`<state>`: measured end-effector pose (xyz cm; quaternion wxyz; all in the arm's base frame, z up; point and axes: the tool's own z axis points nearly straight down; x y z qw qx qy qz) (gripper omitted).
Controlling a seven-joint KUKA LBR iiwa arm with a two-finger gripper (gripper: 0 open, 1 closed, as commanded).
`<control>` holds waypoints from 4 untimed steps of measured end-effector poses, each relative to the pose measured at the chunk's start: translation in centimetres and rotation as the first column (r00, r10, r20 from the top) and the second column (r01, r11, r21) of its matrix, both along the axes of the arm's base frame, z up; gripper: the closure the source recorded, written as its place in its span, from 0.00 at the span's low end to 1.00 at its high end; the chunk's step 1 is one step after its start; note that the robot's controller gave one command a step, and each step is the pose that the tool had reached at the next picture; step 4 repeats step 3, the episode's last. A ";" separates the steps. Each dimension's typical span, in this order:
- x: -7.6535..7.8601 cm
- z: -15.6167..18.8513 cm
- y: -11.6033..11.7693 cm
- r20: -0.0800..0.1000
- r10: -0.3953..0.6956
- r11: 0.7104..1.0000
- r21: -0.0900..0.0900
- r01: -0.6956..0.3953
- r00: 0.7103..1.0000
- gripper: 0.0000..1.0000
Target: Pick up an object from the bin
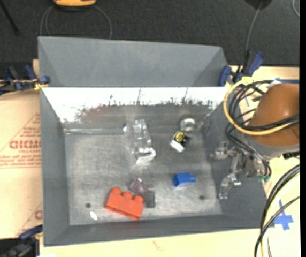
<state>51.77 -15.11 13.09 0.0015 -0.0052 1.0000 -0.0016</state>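
My gripper [225, 170] hangs at the bin's right wall, its metal fingers pointing down and nothing between them. To its left lies a small blue block [183, 180] on the bin floor, apart from the fingers. Further back sits a small white and yellow object with a black band [178, 141], next to a round silvery piece [188, 125].
A clear plastic piece [140, 141] lies at the back middle. An orange toy brick [124, 203] rests at the front left with a small dark grey thing [142, 190] beside it. A white scrap [93, 215] lies near the front left corner. The arm with its orange cover and cables stands over the right rim.
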 end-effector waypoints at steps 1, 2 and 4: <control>1.3 -4.7 7.5 -0.003 0.072 0.997 0.005 -0.072 0.997 0.00; 1.3 -4.4 7.1 0.001 0.069 0.998 0.002 -0.069 0.998 1.00; 3.5 7.6 5.9 0.006 0.366 0.931 -0.003 -0.366 0.931 1.00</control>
